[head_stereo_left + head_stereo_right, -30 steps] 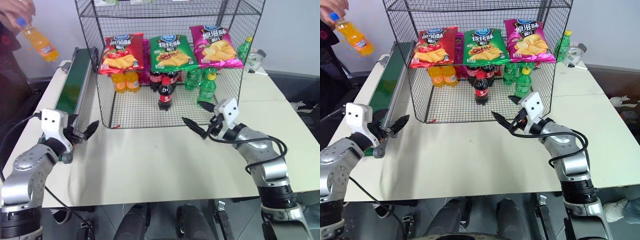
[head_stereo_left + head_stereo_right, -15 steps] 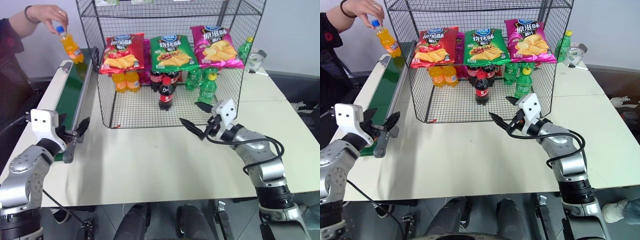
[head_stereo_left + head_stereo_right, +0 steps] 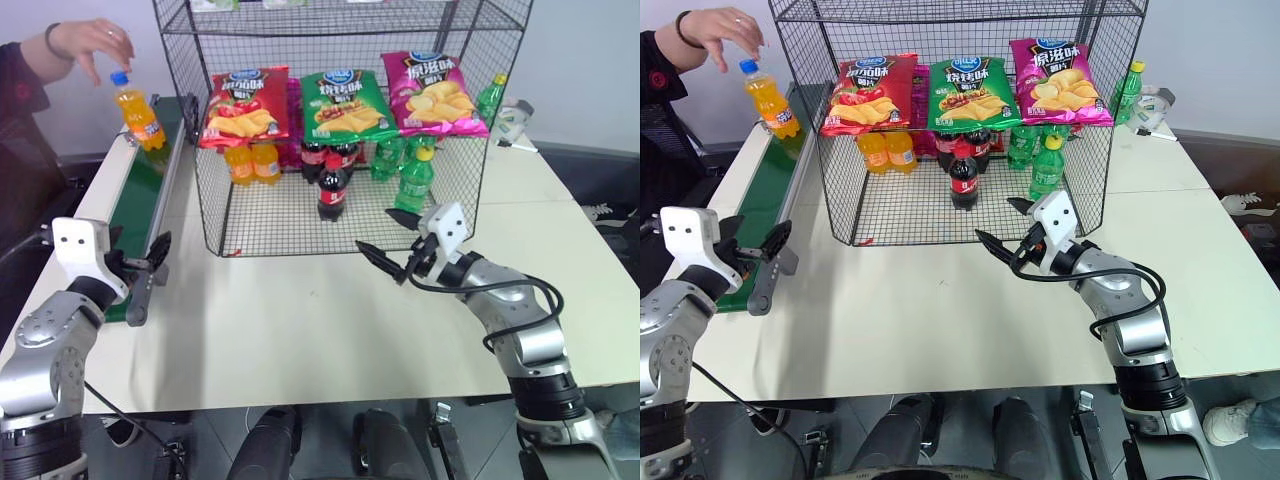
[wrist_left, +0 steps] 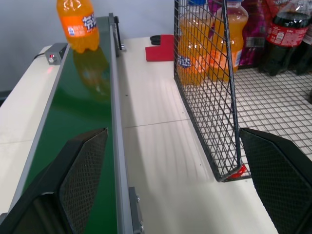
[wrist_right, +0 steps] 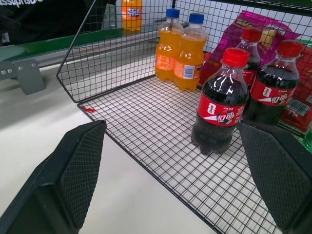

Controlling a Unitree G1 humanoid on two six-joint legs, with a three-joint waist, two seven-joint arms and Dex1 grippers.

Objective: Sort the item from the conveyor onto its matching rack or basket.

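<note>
A: Where do the two grippers stand?

B: The left gripper [image 3: 150,262] hangs with its black fingers spread wide and nothing between them, over the near end of the long dark green conveyor belt with grey metal side rails [image 3: 150,170]. The right gripper [image 3: 392,243] is also wide apart and empty, held above the cream surface [image 3: 300,320] just in front of the open side of the large grey wire-mesh shelving cage [image 3: 340,130].

A: And the bottle to be sorted?

B: The small clear plastic bottle of orange soda with a blue cap and orange label band [image 3: 137,110] stands upright at the far end of the belt, well apart from the left gripper. A person's hand [image 3: 92,42] is just above its cap; whether the fingers touch the cap I cannot tell.

A: What sits inside the cage?

B: On its floor, two more orange soda bottles [image 5: 181,51] stand side by side at the left. Dark cola bottles with red caps [image 5: 222,100] stand in the middle, one forward of the others, and green bottles with yellow caps [image 3: 415,175] are on the right. Above them hang three crisp bags: a red one [image 3: 243,105], a green one [image 3: 345,103] and a pink one [image 3: 434,93].

A: Anything else nearby?

B: A flat red object [image 4: 162,47] lies on the surface between the belt and the cage.
</note>
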